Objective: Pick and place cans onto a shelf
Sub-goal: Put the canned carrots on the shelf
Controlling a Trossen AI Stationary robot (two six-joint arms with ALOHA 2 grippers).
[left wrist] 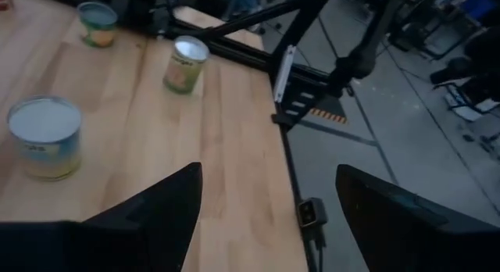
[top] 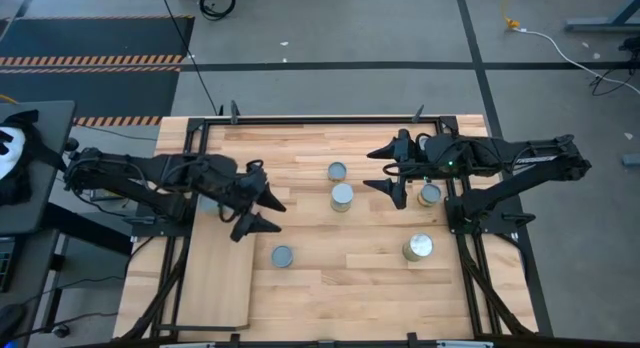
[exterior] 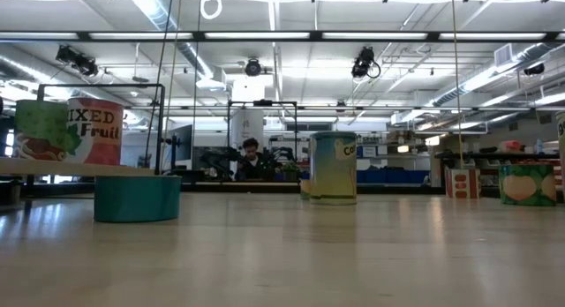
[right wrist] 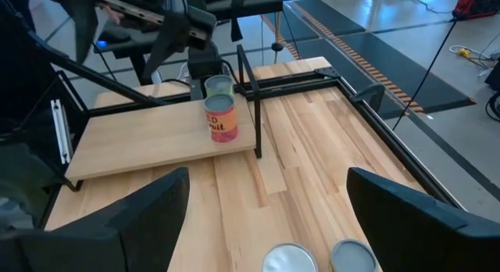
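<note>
Plank table: left tool and right tool hover spread wide, empty. Two cans stand on the shelf; six cans remain on the table, unplaced.

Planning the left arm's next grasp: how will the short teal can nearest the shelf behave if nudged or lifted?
The short teal can stands upright, squat, so probably slides rather than tips. Rigid-looking metal should resist the left pincer. On its side, it would likely roll.

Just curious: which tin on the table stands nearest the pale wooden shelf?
The short teal tin, alone beside the pale shelf; the others stand farther right.
</note>
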